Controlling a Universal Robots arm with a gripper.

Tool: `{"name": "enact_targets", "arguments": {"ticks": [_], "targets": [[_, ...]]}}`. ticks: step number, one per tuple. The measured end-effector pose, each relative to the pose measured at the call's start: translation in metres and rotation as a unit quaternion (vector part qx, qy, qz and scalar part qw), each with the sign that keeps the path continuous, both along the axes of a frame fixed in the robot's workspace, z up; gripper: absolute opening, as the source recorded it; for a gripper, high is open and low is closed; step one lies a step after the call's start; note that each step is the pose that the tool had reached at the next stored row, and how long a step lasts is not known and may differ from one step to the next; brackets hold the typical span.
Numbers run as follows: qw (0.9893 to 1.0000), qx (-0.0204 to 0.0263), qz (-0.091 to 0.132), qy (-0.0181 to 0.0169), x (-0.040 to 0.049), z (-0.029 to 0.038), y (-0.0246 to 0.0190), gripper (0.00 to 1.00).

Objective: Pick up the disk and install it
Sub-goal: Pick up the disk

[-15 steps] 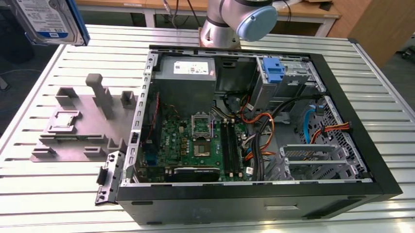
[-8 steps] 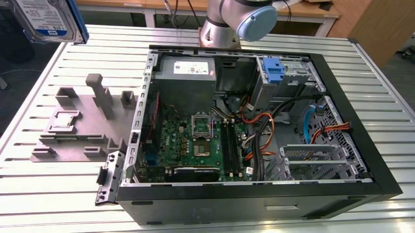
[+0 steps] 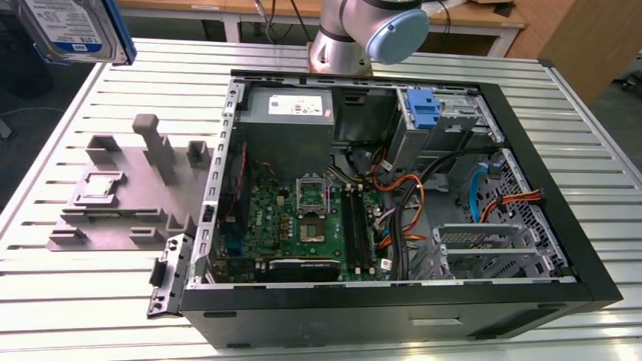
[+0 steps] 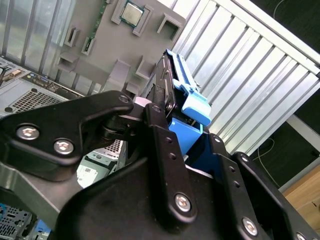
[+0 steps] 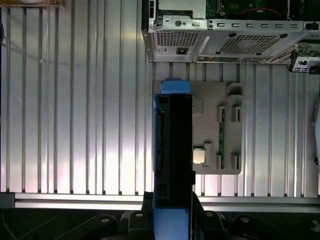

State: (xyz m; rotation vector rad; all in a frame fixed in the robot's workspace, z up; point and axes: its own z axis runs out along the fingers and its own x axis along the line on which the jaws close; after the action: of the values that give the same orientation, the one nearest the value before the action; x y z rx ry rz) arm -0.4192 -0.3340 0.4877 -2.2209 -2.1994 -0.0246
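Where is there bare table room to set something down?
In the exterior view, bare slats of the table lie behind and in front of the grey fixture. The computer case is crowded with cables. The gripper holds the disk.

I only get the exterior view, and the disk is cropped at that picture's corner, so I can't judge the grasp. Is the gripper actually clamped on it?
Observer: Yes. In the second wrist view the gripper has black fingers on both sides of the disk, at its blue carrier.
Operator: What is beneath it?
Observer: In the first wrist view the disk hangs edge-on over the grey fixture plate, with the computer case next to that plate.
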Motion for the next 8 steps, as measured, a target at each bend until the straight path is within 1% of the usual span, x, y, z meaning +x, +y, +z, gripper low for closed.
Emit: {"name": "enact_targets", "arguments": {"ticks": [4, 8], "targets": [[1.0, 0.0, 0.0, 0.0001, 0.0, 0.0001, 0.0, 0.37], [1.0, -0.0001, 0.0, 0.0, 0.0021, 0.0, 0.0, 0.37]]}}
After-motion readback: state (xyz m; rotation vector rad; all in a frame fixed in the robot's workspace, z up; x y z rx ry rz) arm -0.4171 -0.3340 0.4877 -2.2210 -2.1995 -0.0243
